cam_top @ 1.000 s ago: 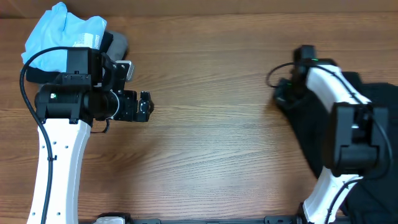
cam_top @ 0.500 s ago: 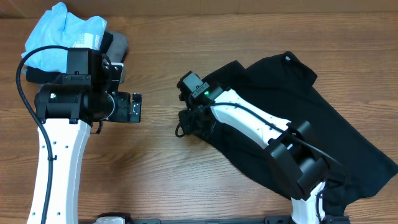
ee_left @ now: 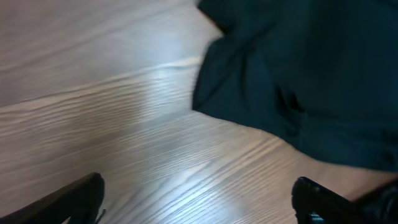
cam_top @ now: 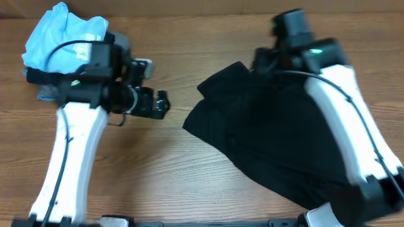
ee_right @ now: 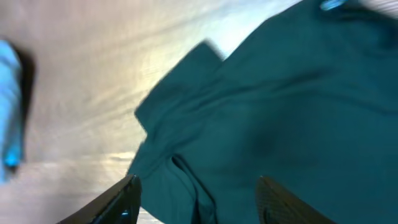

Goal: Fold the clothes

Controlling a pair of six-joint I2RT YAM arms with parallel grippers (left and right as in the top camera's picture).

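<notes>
within the last second the shirt (cam_top: 265, 139) has come from a bunch at the right edge of the table (cam_top: 208, 38) out toward the middle. the right arm (cam_top: 344, 94), which half a second ago reached across the cloth to its left edge, has swung back to the far side. the left gripper (cam_top: 161, 104) has also moved a little closer to the shirt.

now the shirt lies on the right half of the table, black and loosely spread, with soft folds and not flat. its left edge reaches about the middle of the wood, and one flap stands out at the far left corner of the cloth. part of it is hidden under the right arm.

the right gripper (ee_right: 198, 182) hangs above the shirt. in the right wrist view its two fingers stand well apart at the bottom of the picture, and the cloth lies below them with a small fold between; nothing is pinched. the overhead picture is too blurred there to show the jaws.

the left gripper is near the shirt's left edge but apart from it, with bare wood between. its fingers (ee_left: 81, 196) are spread wide and hold nothing.

behind the left arm (cam_top: 76, 151), at the far left corner, a blue shirt (cam_top: 63, 31) lies crumpled on a grey garment (cam_top: 121, 45).
</notes>
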